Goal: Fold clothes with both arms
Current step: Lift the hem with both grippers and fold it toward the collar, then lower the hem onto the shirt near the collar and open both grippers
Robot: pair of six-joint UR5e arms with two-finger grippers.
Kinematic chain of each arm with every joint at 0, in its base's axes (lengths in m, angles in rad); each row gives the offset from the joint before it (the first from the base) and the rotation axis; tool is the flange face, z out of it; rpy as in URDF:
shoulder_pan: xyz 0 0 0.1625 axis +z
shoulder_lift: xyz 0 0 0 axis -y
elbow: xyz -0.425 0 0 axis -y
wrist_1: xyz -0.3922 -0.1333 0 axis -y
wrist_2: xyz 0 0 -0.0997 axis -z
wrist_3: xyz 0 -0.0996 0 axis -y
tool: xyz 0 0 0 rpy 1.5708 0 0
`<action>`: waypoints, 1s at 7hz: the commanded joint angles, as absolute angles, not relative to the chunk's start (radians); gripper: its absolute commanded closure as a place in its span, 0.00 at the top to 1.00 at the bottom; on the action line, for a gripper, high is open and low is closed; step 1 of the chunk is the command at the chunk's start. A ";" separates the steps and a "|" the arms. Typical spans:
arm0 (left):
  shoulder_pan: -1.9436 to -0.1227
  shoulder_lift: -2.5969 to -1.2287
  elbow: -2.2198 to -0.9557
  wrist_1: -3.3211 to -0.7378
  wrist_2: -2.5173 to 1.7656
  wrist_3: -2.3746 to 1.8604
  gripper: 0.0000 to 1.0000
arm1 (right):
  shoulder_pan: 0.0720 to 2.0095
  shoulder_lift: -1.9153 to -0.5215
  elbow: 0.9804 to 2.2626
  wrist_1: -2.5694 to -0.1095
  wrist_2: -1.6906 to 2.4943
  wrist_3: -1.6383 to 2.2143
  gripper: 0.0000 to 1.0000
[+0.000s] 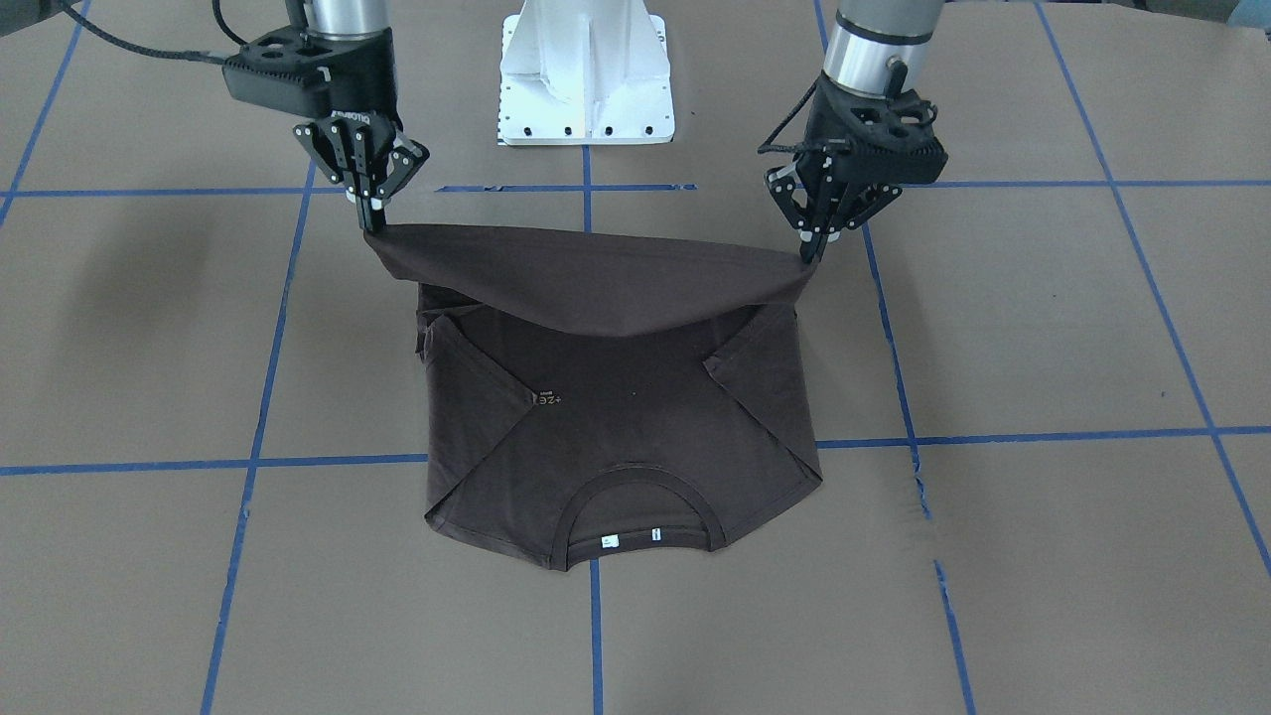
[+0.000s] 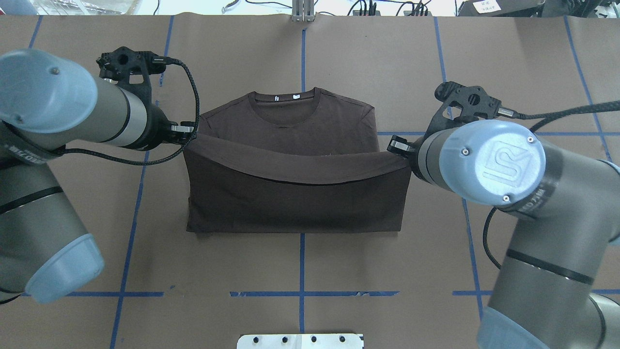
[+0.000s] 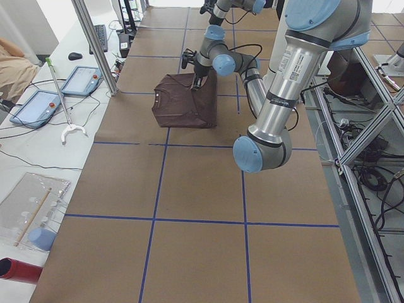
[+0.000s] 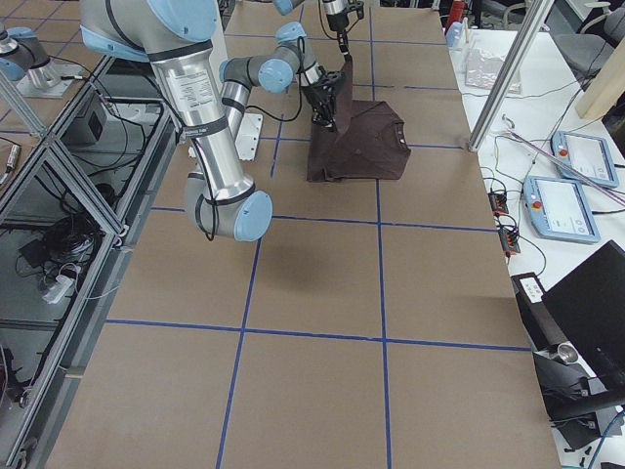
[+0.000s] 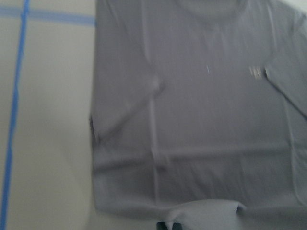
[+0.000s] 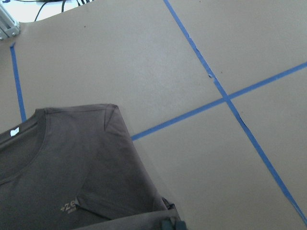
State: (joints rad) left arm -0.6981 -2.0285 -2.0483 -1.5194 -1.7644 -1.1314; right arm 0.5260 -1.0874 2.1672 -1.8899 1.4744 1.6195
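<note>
At the middle of the brown table (image 1: 1043, 556) lies the dark T-shirt (image 1: 616, 437), chest side up. Its collar (image 1: 640, 473) is on the far side from the robot, and both sleeves are folded inward across the chest. The near hem is held up off the table and stretched between the two claws, sagging a little in the middle over the lower part of the shirt. The left claw (image 1: 816, 250) has its fingers pinched tight on the hem corner on the robot's left. The right claw (image 1: 369, 220) grips the opposite corner the same way. Both claws point down, each at an outer corner of the raised edge, and the rest of the cloth spreads away from them toward the far side. Small pale lettering (image 1: 548, 399) shows on the chest beyond the raised fold, and two white tags (image 1: 610, 541) sit inside the collar. The white pedestal base (image 1: 586, 89) stands on the near side, between the arms.
</note>
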 commanded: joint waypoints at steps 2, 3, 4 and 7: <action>-0.739 -2.113 -1.644 -1.863 -1.758 -1.111 0.00 | 0.606 -1.062 1.777 -1.484 1.483 1.562 0.00; -0.752 -2.134 -1.552 -1.931 -1.758 -1.086 0.00 | 0.624 -1.027 1.687 -1.442 1.491 1.557 0.00; -0.759 -2.135 -1.495 -1.987 -1.758 -1.068 0.00 | 0.633 -0.970 1.570 -1.390 1.502 1.555 0.00; -0.759 -2.164 -1.398 -2.034 -1.709 -1.068 0.00 | 0.658 -0.948 1.427 -1.273 1.525 1.543 0.00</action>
